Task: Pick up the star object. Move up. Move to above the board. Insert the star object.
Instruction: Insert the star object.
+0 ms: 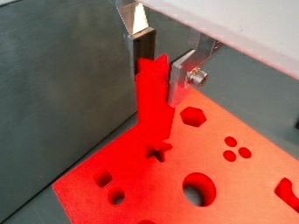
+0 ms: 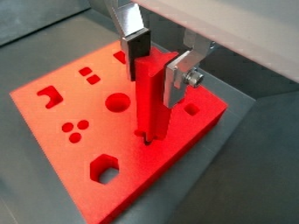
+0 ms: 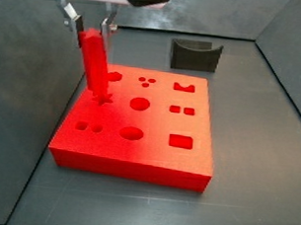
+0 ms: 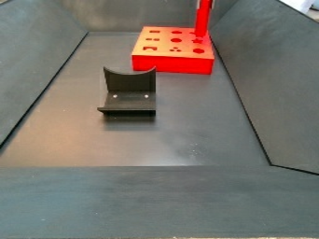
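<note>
My gripper [image 3: 90, 27] is shut on the star object [image 3: 93, 60], a tall slim red peg held upright. The silver fingers clamp its upper end in both wrist views, the gripper [image 1: 160, 66] on the peg [image 1: 152, 101] and the gripper [image 2: 156, 63] on the peg [image 2: 149, 101]. The peg's lower end is just above the star hole [image 1: 158, 151] in the board [image 3: 157, 155], near the board's left side in a side view. The peg [image 4: 202, 19] hangs just above the board [image 4: 174, 62] at the far end of the bin.
The dark grey fixture [image 3: 194, 55] stands behind the board, and it shows mid-floor in a side view [image 4: 127, 91]. Other cut-outs mark the board: a round hole [image 3: 138, 104], a square hole [image 3: 180, 141], a hexagon [image 2: 105, 168]. Dark sloped bin walls [image 4: 37, 84] enclose the floor.
</note>
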Robot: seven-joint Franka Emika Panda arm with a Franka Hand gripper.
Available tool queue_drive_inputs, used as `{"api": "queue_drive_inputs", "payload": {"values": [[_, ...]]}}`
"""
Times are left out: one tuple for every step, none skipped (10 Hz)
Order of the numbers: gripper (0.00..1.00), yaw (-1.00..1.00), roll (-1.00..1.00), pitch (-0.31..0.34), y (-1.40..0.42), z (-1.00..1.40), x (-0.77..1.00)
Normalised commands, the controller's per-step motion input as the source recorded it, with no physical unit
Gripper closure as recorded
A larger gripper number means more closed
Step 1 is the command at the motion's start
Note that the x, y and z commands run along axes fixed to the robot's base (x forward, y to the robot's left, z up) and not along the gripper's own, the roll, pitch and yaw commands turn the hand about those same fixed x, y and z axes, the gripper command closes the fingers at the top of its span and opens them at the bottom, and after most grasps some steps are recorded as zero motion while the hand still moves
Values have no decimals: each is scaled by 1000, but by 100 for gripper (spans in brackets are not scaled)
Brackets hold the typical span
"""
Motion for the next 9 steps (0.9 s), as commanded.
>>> {"api": "queue_drive_inputs", "payload": {"values": [[100, 89, 26, 0, -29, -294, -23], [100, 226, 39, 0, -57, -494, -11], [100, 214, 0, 0, -40, -443, 0], [100, 0, 26, 63, 0, -183, 280], [100, 0, 10, 93, 0, -151, 474], [100, 0, 6, 76, 0, -166, 351], [100, 0, 11, 53, 0, -220, 240], [100, 0, 13, 76, 0, -249, 300], [100, 0, 31, 71, 0, -294, 237]]}}
